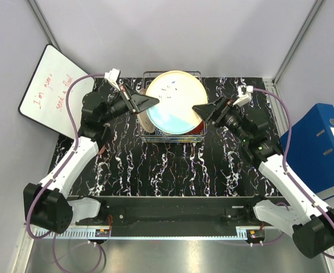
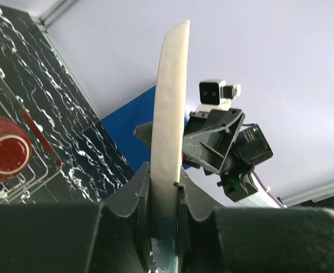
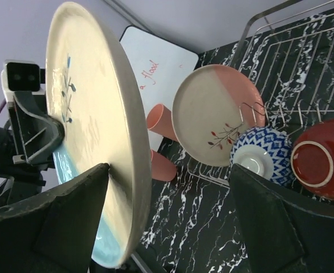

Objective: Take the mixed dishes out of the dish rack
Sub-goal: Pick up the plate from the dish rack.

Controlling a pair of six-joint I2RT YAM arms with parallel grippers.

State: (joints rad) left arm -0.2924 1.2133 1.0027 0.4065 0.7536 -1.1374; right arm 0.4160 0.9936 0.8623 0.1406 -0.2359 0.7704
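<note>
the cream glazed plate with a pale blue edge [image 1: 175, 96] is held above the silver wire-grid dish rack [image 1: 150, 135], which sits toward 12 o'clock on the black marbled table [image 1: 172, 170]. the left gripper [image 1: 150, 101] is clamped on the plate's rim at its 9 o'clock. in the left wrist view the rim stands edge-on, pinched between both fingers. the right gripper [image 1: 196, 108] waits at the 3 o'clock rim with its fingers wide apart. the rim lies by one finger, and i cannot tell if they touch.

the plate looks stiff, fairly heavy, smooth and breakable. held by one rim pinch it will likely want to swing or slide, so a second hold on the opposite rim, well past the lip, seems wise.

left in the rack are a cream plate with a salmon-pink edge [image 3: 218, 114] standing on edge, a blue-white patterned bowl [image 3: 261, 151] and a glossy red bowl [image 3: 320, 159]. two salmon-pink tumbler cups [image 3: 161, 122] lie at the pink-edged plate's 8 o'clock.
</note>
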